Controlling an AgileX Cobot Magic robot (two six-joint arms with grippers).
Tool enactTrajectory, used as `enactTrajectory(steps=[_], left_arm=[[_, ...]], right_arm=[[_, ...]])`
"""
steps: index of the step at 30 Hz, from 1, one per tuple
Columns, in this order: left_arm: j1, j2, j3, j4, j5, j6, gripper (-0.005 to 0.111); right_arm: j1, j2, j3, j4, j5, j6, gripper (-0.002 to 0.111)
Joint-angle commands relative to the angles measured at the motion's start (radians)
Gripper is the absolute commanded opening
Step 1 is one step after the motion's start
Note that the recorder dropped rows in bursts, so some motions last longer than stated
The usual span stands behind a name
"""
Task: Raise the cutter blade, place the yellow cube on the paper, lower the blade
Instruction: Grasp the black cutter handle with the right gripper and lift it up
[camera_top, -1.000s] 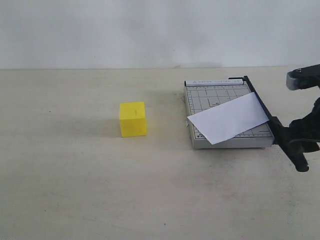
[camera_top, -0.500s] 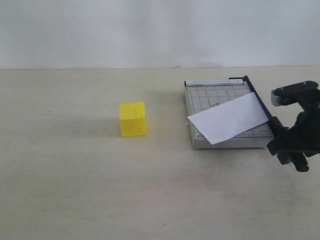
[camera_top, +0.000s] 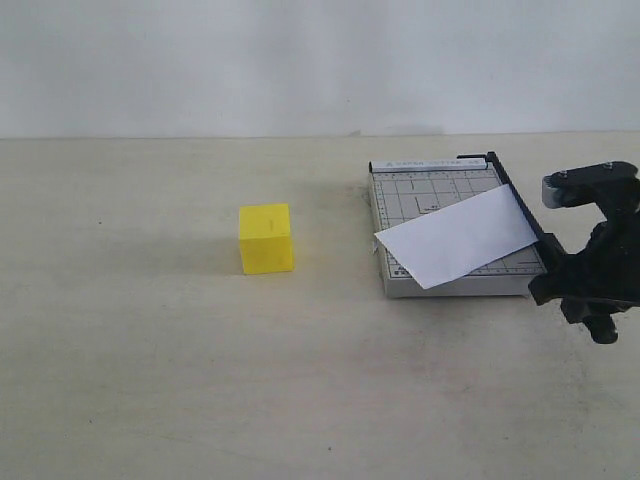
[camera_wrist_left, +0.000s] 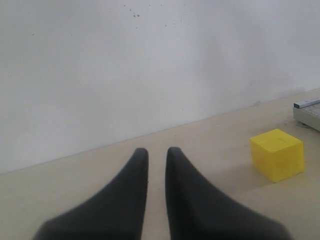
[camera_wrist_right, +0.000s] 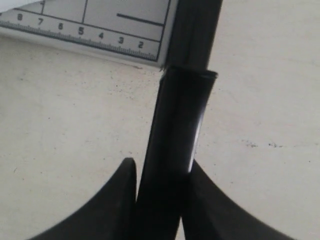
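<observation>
Right tool (camera_wrist_right: 161, 169) clamps the cutter blade (camera_wrist_right: 184, 100) handle.

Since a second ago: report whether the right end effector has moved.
Yes. The right end effector has shifted left in the exterior view, toward the grey cutter base, and now clamps the cutter blade at its handle.

You could read one row of numbers in the right wrist view: 8, 7, 6, 5, 4, 3, 2, printed along the ruled scale (camera_wrist_right: 80, 37) at the edge of the grey cutter base (camera_wrist_right: 125, 10). In the exterior view, a line of small print (camera_top: 425, 164) ran along the base's far strip, too small to read. The yellow cube (camera_top: 266, 238) bore a short mark on one face, too small to make out.
</observation>
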Motion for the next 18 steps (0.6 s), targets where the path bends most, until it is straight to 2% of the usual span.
enactTrajectory(steps=[1,7,18], left_arm=[[0.004,-0.003,-0.003,-0.010,-0.007,0.000,0.013],[0.004,-0.003,-0.003,-0.010,-0.007,0.000,0.013],[0.004,-0.003,-0.003,-0.010,-0.007,0.000,0.013]], right_arm=[[0.000,-0.062,-0.003,0.005,-0.058,-0.010,0.000],[0.000,-0.147,-0.025,0.005,-0.071,-0.010,0.000],[0.000,-0.224,-0.180,0.007,0.024,-0.006,0.000]])
